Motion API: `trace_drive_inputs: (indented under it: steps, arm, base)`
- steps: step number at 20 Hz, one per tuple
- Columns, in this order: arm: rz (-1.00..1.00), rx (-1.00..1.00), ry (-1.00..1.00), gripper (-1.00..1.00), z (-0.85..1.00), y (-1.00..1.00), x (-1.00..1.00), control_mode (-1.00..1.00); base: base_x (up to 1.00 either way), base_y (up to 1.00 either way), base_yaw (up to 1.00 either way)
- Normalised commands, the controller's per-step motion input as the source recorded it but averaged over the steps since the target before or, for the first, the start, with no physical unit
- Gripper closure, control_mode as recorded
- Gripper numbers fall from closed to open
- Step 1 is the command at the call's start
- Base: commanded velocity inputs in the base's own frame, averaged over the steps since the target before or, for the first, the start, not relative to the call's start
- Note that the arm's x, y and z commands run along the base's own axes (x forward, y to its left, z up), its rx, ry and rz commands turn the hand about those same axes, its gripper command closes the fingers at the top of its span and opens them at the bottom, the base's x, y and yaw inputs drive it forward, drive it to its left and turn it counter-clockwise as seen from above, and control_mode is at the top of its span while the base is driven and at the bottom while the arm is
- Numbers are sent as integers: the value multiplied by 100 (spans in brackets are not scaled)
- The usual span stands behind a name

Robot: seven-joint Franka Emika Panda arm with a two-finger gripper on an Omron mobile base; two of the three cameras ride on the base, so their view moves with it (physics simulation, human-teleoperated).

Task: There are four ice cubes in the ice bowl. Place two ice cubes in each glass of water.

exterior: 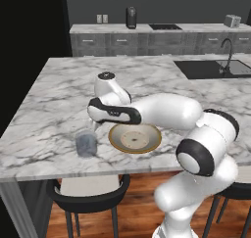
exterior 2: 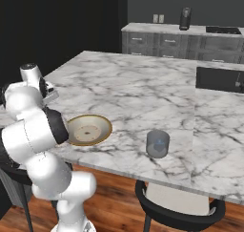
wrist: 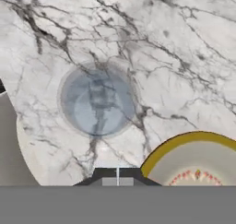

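Observation:
The ice bowl with its golden-brown rim sits near the marble counter's front edge; it also appears as the ice bowl and at the lower right as the ice bowl. One glass of water stands to the bowl's left, seen from above as the glass of water. Another glass of water stands to the bowl's right. My gripper hovers above the counter between the left glass and the bowl, fingertips shut together with nothing visible between them. The ice cubes are too small to make out.
The marble island counter stretches far back. A sink with a faucet is at the far right. A black chair stands under the front edge, and another chair is below the right glass.

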Motion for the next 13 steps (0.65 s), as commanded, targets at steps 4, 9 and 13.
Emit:
trace_drive_inputs:
  steps: [4,9,13]
  arm:
    - [-30,21,-1,100,93,-100,-68,-100]
    - [-39,6,0,100,69,-100,-61,-100]
    - [-44,3,0,100,23,-100,-61,-100]
  base:
    - [0,0,0]
    - [0,0,0]
    - [0,0,0]
